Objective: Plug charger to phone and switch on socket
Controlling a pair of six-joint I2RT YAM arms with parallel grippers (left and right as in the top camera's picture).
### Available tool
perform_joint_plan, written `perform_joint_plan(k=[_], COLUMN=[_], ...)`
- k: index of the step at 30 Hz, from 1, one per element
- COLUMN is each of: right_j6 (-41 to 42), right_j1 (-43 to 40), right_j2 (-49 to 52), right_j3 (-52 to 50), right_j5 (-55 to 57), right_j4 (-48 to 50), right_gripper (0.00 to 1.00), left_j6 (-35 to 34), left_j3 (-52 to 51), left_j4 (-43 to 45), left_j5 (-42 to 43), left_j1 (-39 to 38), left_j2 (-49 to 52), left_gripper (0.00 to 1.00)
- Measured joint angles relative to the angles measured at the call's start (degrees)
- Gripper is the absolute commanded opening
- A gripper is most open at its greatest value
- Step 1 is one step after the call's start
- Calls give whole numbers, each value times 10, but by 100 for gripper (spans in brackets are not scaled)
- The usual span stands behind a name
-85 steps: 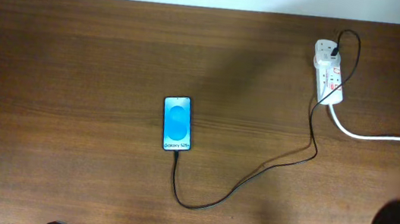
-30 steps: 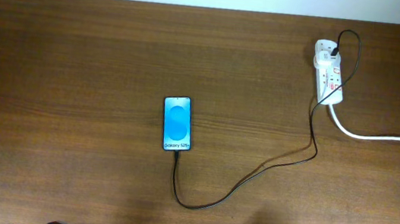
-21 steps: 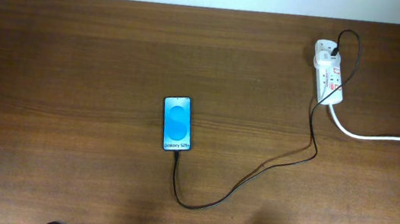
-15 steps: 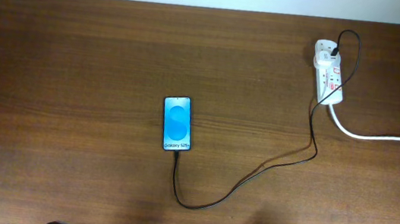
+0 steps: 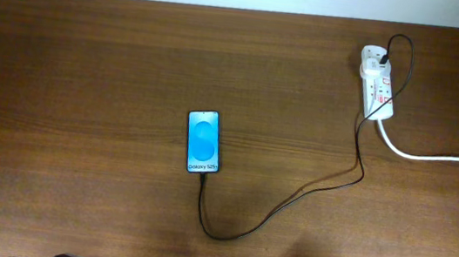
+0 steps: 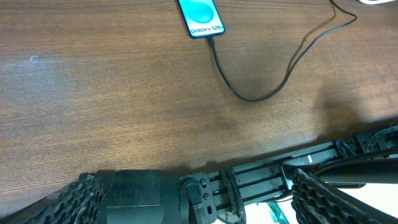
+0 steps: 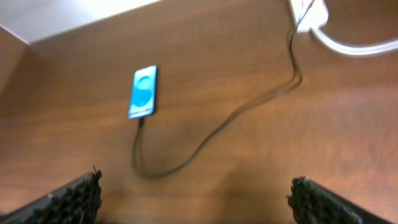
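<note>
Where R wrist view ends, socket (image 7: 309, 9) cropped

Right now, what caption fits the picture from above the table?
Lit phone on the wooden table, charger plugged in and trailing to the white socket.

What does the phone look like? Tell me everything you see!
The phone is a slim rectangle with a dark edge. Its screen is lit bright blue, with a round pattern and the words Galaxy S25 near the bottom. It lies flat, face up, near the middle of the brown wooden table. A thin black cable is plugged into its bottom end. Nothing else touches it.
</note>
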Motion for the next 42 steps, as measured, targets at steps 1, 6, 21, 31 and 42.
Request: perform_joint_plan(k=[1,6,21,31,42], right_j6=[-14,-75,-101,-97,-16], right_j1=[0,1,80,81,83], right_j2=[0,-1,-154,-176,-176], right_j3=[-20,-114,-289,-381,-490], right_j5=[-3,-35,-51,-50,0], right_j4=[22,128,366,471,663], right_gripper=[98,98,98,98,98], left_j6=[0,0,0,0,0], left_j3=[0,0,0,0,0], left_j4=[0,0,0,0,0], left_j5=[0,0,0,0,0], left_j1=[0,0,0,0,0], left_j2=[0,0,0,0,0], left_gripper=[100,99,99,99,100])
